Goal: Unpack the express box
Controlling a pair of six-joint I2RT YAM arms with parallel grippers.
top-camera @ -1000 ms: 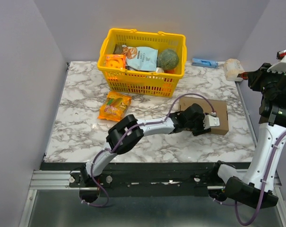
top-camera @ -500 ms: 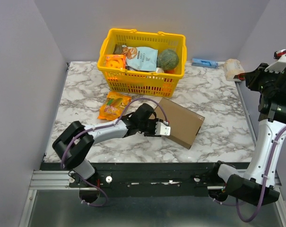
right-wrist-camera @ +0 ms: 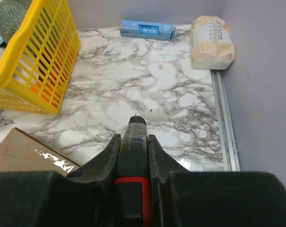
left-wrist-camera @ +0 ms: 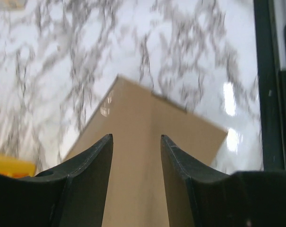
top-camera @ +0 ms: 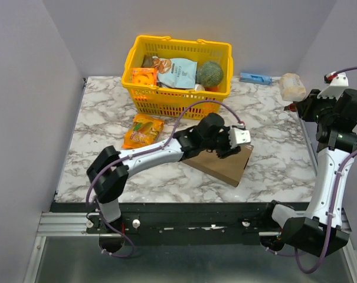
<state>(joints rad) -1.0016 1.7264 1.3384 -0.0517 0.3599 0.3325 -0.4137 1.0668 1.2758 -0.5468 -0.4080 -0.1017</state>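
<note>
The express box (top-camera: 225, 166) is a flat brown cardboard mailer, closed, lying at an angle on the marble table near the front middle. My left gripper (top-camera: 240, 137) is over its far right part, open, with nothing between the jaws. In the left wrist view the box (left-wrist-camera: 138, 109) fills the space under and between the fingers (left-wrist-camera: 95, 161). My right gripper (top-camera: 297, 106) is held high at the right edge of the table, shut on a black and red cutter (right-wrist-camera: 131, 198) that points nearly level to the left over the table. A corner of the box (right-wrist-camera: 24, 149) shows in the right wrist view.
A yellow basket (top-camera: 178, 97) with several packets stands at the back. An orange snack packet (top-camera: 143, 131) lies in front of it on the left. A blue carton (top-camera: 255, 78) and a cream packet (top-camera: 292, 86) lie at the back right. Walls close both sides.
The left arm dragged the box from the right towards the middle and turned it. The left gripper then moved from the box's left edge to over its far right part.
</note>
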